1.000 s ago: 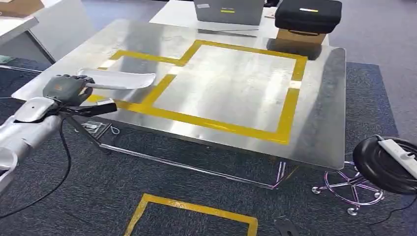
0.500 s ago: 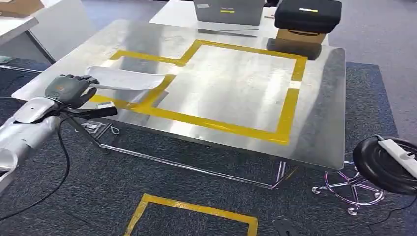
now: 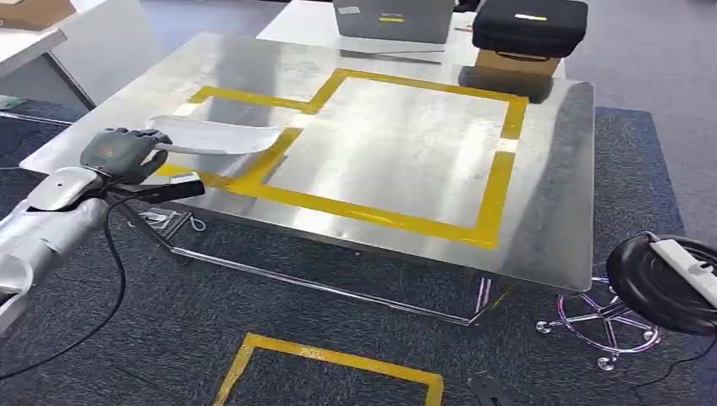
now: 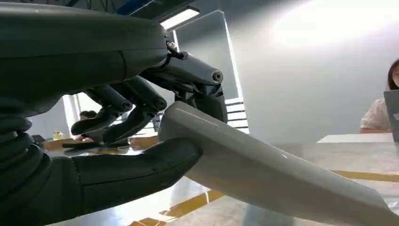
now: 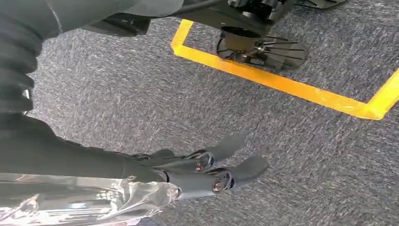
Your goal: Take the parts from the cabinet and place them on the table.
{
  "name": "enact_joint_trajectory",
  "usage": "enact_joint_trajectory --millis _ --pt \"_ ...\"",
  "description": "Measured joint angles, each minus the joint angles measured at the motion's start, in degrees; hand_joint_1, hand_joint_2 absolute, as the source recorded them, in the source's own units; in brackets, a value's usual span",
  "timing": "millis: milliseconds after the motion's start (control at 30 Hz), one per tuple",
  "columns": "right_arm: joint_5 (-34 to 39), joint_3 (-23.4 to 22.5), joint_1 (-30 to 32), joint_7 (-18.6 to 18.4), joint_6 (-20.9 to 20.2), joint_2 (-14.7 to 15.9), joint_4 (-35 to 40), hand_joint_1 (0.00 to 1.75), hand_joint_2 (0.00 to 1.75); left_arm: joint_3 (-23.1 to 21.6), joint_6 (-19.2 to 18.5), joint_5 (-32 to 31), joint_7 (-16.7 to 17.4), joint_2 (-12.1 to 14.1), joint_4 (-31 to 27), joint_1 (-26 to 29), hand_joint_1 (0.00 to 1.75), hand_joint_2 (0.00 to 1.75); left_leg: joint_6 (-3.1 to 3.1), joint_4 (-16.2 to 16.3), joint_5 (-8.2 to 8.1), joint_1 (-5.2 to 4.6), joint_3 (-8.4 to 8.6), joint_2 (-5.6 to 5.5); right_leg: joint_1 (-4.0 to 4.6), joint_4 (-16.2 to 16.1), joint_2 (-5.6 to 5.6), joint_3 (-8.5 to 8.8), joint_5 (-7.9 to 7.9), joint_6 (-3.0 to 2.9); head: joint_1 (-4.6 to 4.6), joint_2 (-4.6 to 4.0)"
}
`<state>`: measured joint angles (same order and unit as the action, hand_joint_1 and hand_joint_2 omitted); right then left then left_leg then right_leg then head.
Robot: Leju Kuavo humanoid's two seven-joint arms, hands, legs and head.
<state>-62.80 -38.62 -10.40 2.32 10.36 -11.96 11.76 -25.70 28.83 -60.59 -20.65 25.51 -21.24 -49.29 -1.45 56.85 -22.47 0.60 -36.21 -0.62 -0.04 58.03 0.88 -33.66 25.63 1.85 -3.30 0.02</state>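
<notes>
The left hand (image 3: 118,152) covers the near end of the curved grey part (image 3: 216,137); beyond the counter (image 3: 550,211), the laptop (image 3: 393,19) is cut off.

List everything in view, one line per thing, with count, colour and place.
part: one, pale grey, held over the table's left side
table: one, shiny metal with yellow tape squares
laptop: one, grey, beyond the table
case: one, black, on a cardboard box
stool: one, black seat, at right
power strip: one, white, on the stool
carpet: dark grey, yellow tape outline
left hand: holds the part
right hand: empty, fingers apart, over carpet
</notes>
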Motion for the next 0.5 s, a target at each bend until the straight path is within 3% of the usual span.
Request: enact_joint_trajectory --millis 33,267,500 --pt "0.0 0.0 0.0 -0.02 0.0 0.0 0.0 0.0 0.0 0.0 -0.04 0.0 0.0 0.0 0.0 0.0 0.0 1.75 0.0 0.0 0.0 0.0 0.0 0.0 0.0 0.0 0.0 0.0 0.0 0.0 0.0 0.0" --pt "0.04 0.0 0.02 -0.06 -0.04 0.0 0.0 0.0 0.0 0.61 -1.51 0.33 1.18 0.0 0.0 -0.15 0.0 1.75 0.0 0.0 0.0 0.0 0.0 0.0 0.0 0.0 0.0 0.0 0.0 0.0 0.0 0.0" --pt "0.02 0.0 0.11 -0.06 -0.02 0.0 0.0 0.0 0.0 1.57 -0.33 0.74 2.08 0.09 -0.04 0.29 0.0 1.75 -0.01 0.0 0.0 0.0 0.0 0.0 0.0 0.0 -0.01 0.02 0.0 0.0 0.0 0.0"
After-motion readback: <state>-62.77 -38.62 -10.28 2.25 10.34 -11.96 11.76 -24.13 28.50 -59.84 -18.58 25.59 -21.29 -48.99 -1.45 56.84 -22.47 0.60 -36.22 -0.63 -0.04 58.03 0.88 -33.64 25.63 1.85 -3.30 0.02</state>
